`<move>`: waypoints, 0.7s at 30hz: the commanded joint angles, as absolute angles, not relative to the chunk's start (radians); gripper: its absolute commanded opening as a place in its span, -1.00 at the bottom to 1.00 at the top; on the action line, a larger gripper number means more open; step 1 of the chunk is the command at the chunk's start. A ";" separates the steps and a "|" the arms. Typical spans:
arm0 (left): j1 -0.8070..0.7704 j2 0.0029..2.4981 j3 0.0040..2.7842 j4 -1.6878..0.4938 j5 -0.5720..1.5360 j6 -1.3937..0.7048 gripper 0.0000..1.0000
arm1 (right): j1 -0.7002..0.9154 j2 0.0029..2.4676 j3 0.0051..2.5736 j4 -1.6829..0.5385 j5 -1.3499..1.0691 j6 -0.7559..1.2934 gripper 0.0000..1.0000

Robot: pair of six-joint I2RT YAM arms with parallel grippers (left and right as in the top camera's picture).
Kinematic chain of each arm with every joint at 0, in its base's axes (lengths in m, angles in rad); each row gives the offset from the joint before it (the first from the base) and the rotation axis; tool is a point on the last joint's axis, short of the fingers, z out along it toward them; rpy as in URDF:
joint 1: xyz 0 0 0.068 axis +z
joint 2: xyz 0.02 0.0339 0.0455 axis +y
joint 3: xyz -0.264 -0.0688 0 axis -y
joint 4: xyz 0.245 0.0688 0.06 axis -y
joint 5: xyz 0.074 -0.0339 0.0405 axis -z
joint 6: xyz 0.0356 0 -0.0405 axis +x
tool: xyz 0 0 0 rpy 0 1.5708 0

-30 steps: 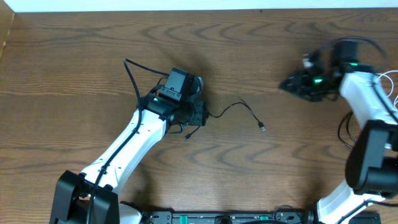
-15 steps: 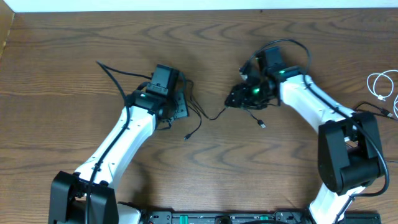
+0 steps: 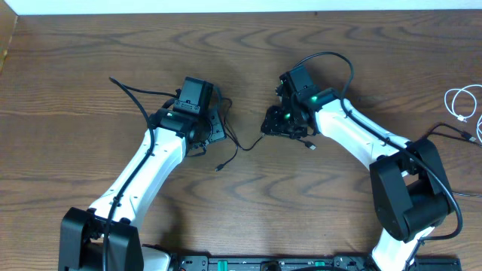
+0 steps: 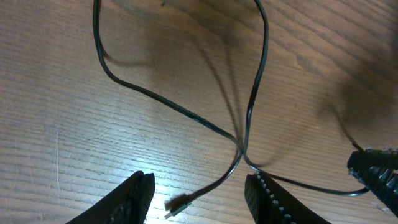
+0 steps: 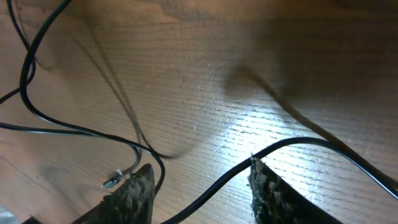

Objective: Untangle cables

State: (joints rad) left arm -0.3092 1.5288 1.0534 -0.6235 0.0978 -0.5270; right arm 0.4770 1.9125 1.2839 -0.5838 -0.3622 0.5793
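Observation:
The black cable (image 3: 239, 146) lies loose on the wooden table between my two grippers. One plug end (image 3: 218, 167) lies at the lower left and the other (image 3: 312, 147) under the right arm. In the left wrist view the black cable (image 4: 186, 112) crosses itself in a loop, and a plug end (image 4: 177, 204) lies between the open fingers of my left gripper (image 4: 199, 180). My left gripper (image 3: 216, 128) holds nothing. My right gripper (image 3: 273, 124) is open, and the cable (image 5: 292, 146) passes between its fingers (image 5: 202, 171) without being held. The white cable (image 3: 461, 102) lies coiled at the far right, apart from the black one.
Thicker black arm wires (image 3: 331, 56) arch over both wrists, for example over the right arm. Another dark wire (image 3: 452, 134) lies at the right edge below the white coil. The table's far edge (image 3: 241, 12) meets a white wall.
My right arm has swung from the far right to the table's middle, over the black cable. My left gripper has moved left, and the cable's left end has shifted left with it.

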 commanded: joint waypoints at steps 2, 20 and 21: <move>-0.306 1.530 1.051 -0.641 0.081 -0.537 0.04 | 0.482 1.919 1.294 -0.594 -0.342 0.598 -0.13; -0.306 1.595 1.051 -0.561 0.105 -0.607 0.05 | 0.475 1.814 1.296 -0.680 -0.374 0.632 -0.11; -0.307 1.599 1.051 -0.561 0.105 -0.616 0.05 | 0.475 1.807 1.296 -0.688 -0.373 0.632 -0.10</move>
State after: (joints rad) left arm -0.3092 1.5841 1.0534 -0.5644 0.1020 -0.5667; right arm 0.4770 1.8584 1.2839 -0.6754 -0.3668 0.6167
